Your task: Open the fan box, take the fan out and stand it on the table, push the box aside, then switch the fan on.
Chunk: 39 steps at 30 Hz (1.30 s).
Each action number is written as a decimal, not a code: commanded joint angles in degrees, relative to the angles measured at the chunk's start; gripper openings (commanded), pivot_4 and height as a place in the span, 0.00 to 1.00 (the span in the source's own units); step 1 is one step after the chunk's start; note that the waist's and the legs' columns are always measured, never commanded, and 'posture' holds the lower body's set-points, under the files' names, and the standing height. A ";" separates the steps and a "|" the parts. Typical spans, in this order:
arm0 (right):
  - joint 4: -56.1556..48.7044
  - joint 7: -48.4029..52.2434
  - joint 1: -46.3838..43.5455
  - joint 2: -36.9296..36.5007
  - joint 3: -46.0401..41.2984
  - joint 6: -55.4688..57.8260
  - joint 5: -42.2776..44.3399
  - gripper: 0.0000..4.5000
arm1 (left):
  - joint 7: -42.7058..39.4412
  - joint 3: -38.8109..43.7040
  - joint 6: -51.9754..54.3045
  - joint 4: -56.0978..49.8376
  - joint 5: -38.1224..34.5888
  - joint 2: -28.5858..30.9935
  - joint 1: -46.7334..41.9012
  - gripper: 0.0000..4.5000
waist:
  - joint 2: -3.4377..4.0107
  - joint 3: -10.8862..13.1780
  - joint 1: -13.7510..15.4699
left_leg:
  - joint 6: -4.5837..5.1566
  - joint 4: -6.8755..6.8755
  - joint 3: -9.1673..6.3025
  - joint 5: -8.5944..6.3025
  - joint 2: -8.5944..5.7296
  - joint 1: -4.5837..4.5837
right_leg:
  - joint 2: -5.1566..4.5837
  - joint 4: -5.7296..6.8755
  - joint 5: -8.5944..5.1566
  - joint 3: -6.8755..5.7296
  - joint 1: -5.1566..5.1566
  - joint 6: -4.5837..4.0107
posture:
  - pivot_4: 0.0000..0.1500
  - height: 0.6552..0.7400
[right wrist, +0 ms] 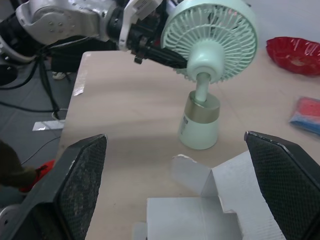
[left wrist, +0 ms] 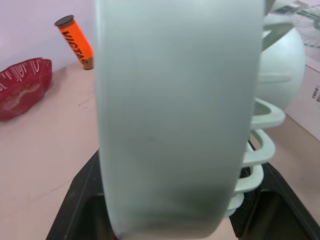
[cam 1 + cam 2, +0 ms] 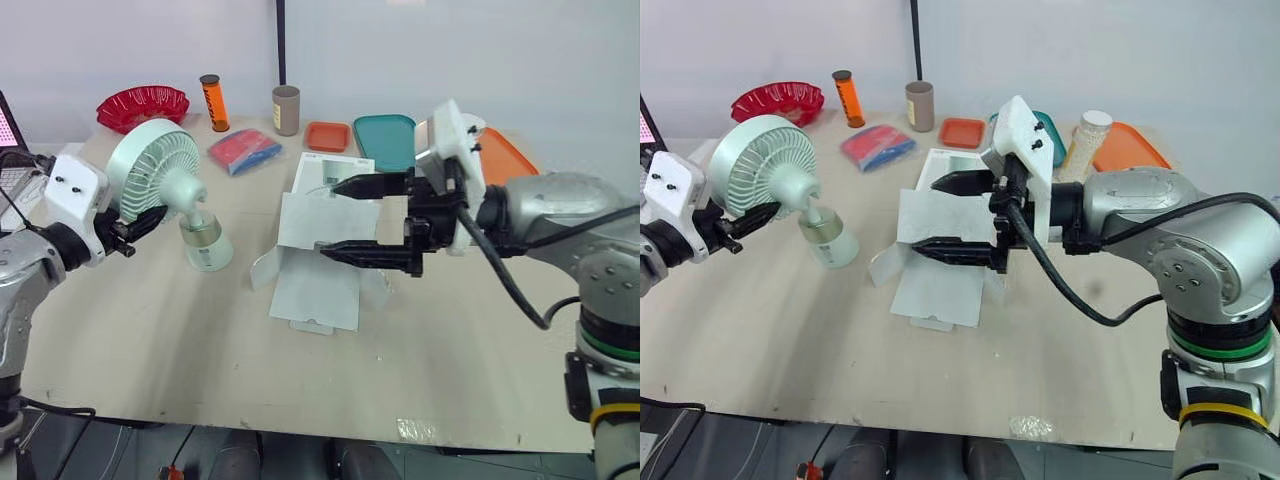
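- Fan (image 2: 180, 115): head rim close against the left wrist camera, blurred; base hidden behind it.
- Left end effector (image 3: 150, 218): far finger hidden behind the fan head.
- Red bowl (image 2: 20, 87): cut by the frame edge.
- Box (image 3: 315, 290): middle covered by the right end effector (image 3: 328, 218); print too small to read.
- Teal tray (image 3: 385, 140), orange tray (image 3: 505, 155): partly behind the right wrist.
- Laptop (image 3: 10, 130): cut off at the edge.

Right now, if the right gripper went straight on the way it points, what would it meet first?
The right gripper, open, seems to pass above the open box and would probably meet the fan first, though depth is unclear.
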 commanded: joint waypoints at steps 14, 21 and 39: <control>2.26 -4.43 -2.05 3.50 0.74 -0.46 -6.77 1.00 | 5.43 -1.95 5.28 -1.29 -1.14 -7.41 -3.55 0.45 | 0.04 -0.02 0.99 | -0.07 0.01 -0.02 0.05 -0.08 0.04 | -0.07 0.01 0.00 -0.04 0.12 0.07 | 1.00 1.00; 1.66 -3.80 -1.66 3.51 0.64 0.04 -6.69 1.00 | 6.61 -2.09 7.00 0.54 -1.69 -9.73 -6.14 0.45 | 0.04 -0.03 1.04 | -0.08 0.01 -0.04 0.06 -0.08 0.05 | -0.08 0.01 -0.01 -0.10 0.17 0.08 | 1.00 1.00; 0.85 -4.15 -1.43 4.05 0.10 1.55 -6.05 1.00 | 7.79 -2.14 10.29 3.74 -3.10 -13.29 -9.87 0.45 | 0.04 -0.03 1.10 | -0.10 0.01 -0.07 0.09 -0.12 0.05 | -0.15 -0.02 -0.05 -0.18 0.25 0.14 | 1.00 1.00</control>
